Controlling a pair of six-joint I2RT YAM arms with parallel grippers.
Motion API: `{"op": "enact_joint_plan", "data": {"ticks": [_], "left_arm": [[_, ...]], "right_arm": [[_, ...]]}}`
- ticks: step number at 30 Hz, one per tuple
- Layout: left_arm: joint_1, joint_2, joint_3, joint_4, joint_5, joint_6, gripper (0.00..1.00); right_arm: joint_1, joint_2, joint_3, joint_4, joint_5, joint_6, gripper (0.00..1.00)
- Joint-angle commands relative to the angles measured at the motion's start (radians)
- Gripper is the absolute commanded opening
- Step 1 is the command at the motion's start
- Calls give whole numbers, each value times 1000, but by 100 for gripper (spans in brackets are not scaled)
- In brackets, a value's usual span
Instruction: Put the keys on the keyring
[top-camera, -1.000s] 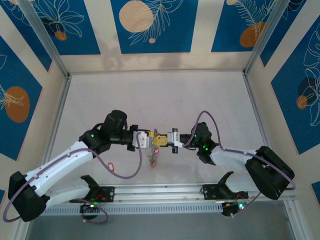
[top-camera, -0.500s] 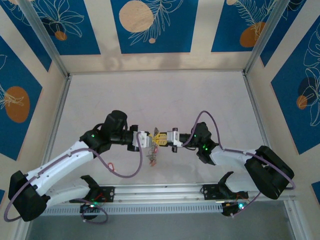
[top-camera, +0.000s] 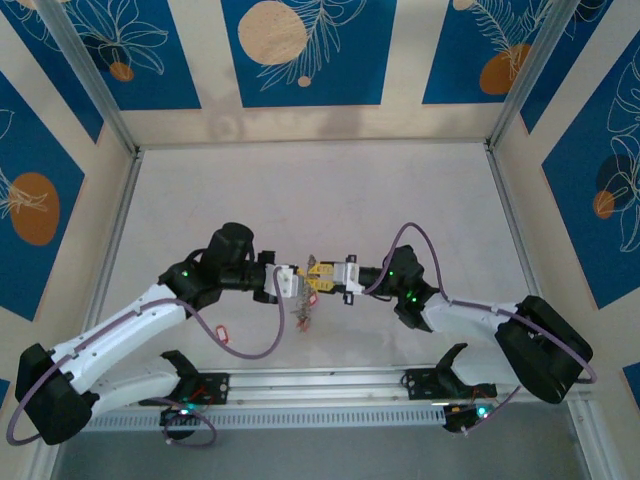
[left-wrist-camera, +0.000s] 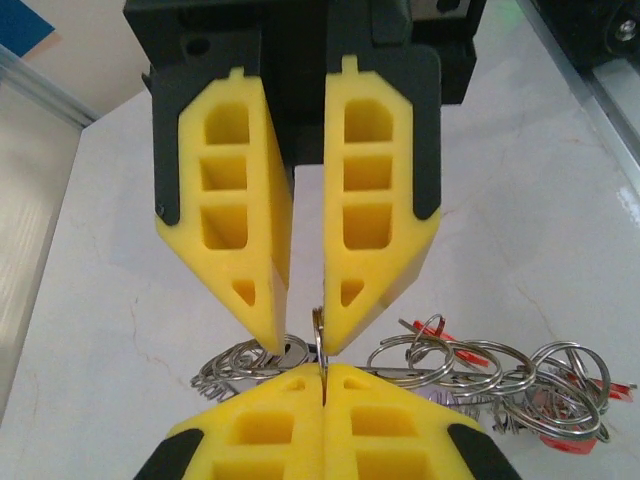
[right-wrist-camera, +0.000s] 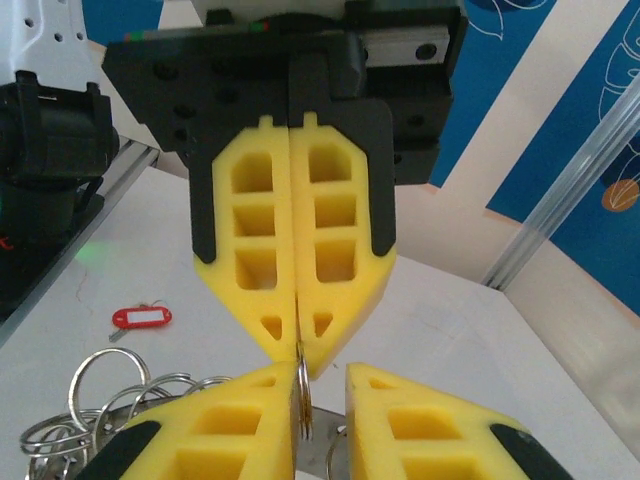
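Observation:
My left gripper (top-camera: 304, 279) and right gripper (top-camera: 328, 277) meet tip to tip above the table's near middle. A thin metal split ring (left-wrist-camera: 320, 335) stands edge-on between them. The left gripper (left-wrist-camera: 324, 370) is shut on that ring. The right gripper (right-wrist-camera: 322, 372) is slightly open, with the ring (right-wrist-camera: 302, 400) lying against its left pad (right-wrist-camera: 268, 390) and a gap to the other pad. Under the tips hangs the flat grey keyring (left-wrist-camera: 395, 376), fringed with several split rings (left-wrist-camera: 480, 365) and red-tagged keys (top-camera: 305, 316). One key with a red tag (top-camera: 222, 330) lies loose on the table.
The loose red tag (right-wrist-camera: 141, 318) lies on the white table (top-camera: 330, 200) near the left arm's cable loop (top-camera: 250, 345). Metal frame posts and patterned walls close in the table on three sides. The aluminium rail (top-camera: 320, 385) with both arm bases runs along the near edge.
The right gripper's jaws have parted a little round the ring. The hanging bunch has shifted slightly left. Both arms have hardly moved.

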Motion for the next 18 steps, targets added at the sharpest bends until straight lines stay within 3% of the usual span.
{"op": "enact_joint_plan", "data": {"ticks": [1,6,11,18], "left_arm": [[-10,-16,25,-2,-10,36,0],[-13,-19,27,1,-20,35,0],[-15,-24,30,0,-28,32,0],[-20,-25,34,-3,-31,33,0]], "right_arm": [[5,-18,-2,-7,29,-28,21],[6,0,3,-11,26,-33,21],[4,-1,-5,-29,20,-42,32],[4,0,6,-62,10,-41,35]]}}
